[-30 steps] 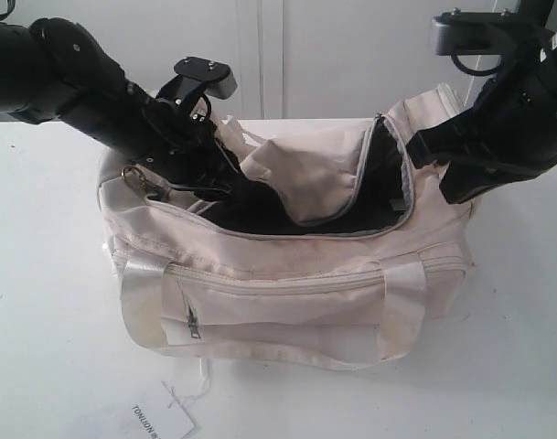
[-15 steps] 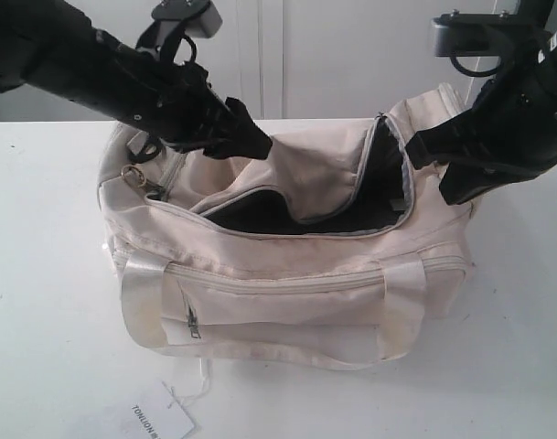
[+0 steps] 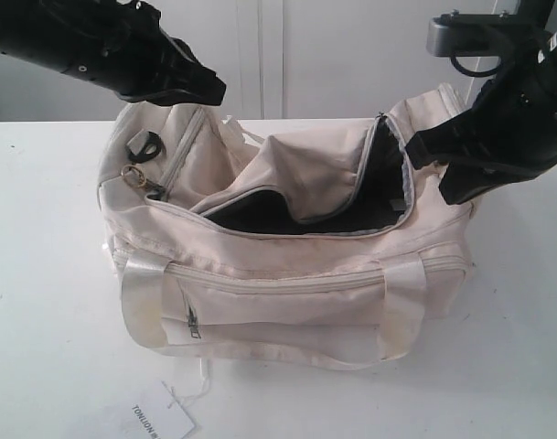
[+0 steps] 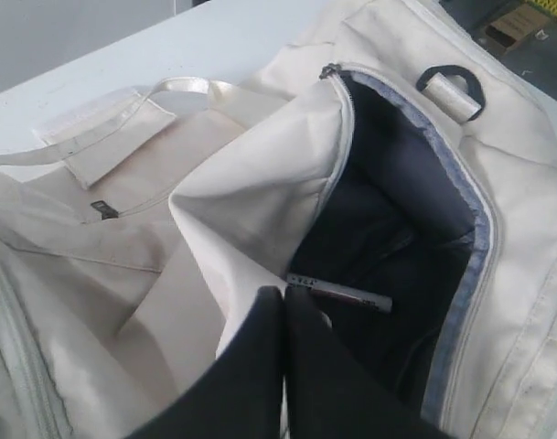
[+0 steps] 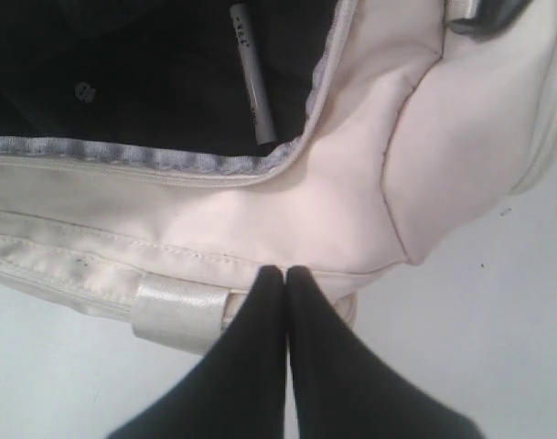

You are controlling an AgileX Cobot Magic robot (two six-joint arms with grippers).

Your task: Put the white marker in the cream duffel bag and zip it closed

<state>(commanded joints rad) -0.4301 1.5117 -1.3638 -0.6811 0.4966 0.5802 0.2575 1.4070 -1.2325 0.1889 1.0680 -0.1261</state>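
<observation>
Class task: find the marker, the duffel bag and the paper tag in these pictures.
marker (image 4: 340, 292), left wrist view, middle of its barrel.
duffel bag (image 3: 296, 265), exterior view, front panel below the opening.
paper tag (image 3: 161, 422), exterior view, its printed face.

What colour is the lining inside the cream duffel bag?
Black. The lining of the cream duffel bag shows best in the left wrist view.

Bright even light, soft shadows, cream duffel bag (image 3: 287, 306) interior murky, slight blur
</observation>
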